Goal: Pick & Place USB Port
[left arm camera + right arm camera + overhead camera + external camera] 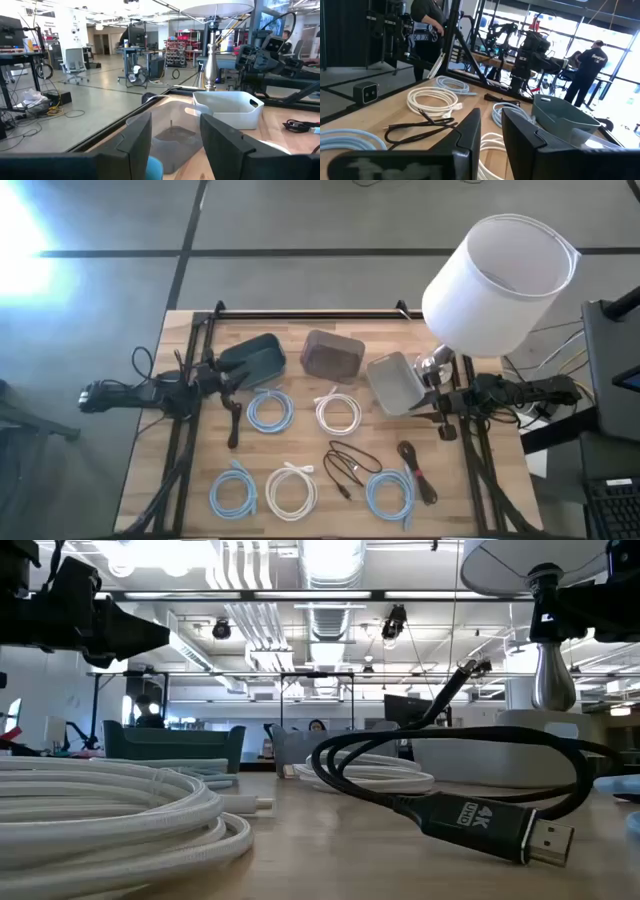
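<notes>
Left gripper (233, 408), fingers spread, is hovering left of the brown rectangular bin (332, 354); dark green bin (254, 360) is sitting just beside it. Black coiled HDMI cable (348, 464) is lying in front of that brown bin. Right gripper (441, 402), fingers narrowly parted, is waiting right of it, beside the grey plastic bin (395, 383).

The high view looked straight down on the whole tabletop (300, 450) from well above; the low view sat at tabletop height, very near a black HDMI cable (480, 820), facing the room beyond; each wrist view looked forward past its own end effector; the left one faced the lamp (212, 55) on the right side, which the high view shared.
</notes>
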Tool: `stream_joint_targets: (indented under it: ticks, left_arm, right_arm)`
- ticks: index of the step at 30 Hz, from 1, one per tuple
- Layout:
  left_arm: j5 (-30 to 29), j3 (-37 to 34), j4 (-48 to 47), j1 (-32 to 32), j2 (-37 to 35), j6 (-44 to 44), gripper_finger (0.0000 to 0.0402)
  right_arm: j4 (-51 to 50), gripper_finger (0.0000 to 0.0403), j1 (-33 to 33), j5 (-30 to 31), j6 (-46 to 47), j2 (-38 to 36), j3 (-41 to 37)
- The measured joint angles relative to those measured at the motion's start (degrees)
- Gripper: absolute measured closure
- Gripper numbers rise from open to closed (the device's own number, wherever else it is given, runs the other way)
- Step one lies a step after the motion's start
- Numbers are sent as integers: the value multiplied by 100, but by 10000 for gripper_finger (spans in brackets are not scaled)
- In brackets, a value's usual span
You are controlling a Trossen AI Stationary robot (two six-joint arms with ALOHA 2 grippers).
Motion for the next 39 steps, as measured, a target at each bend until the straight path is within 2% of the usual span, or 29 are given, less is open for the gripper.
stream_joint_targets:
  ticks: [20, 33, 39]
  left_arm:
    - [0, 0, 0, -3, -2, 1, 229]
    - [0, 0, 0, -2, -1, 0, 229]
    - [0, 0, 0, -2, -1, 1, 229]
  right_arm:
    - [0, 314, 2, 1, 0, -1, 0]
    - [0, 334, 0, 0, 0, -2, 0]
    - [0, 330, 0, 2, 0, -2, 0]
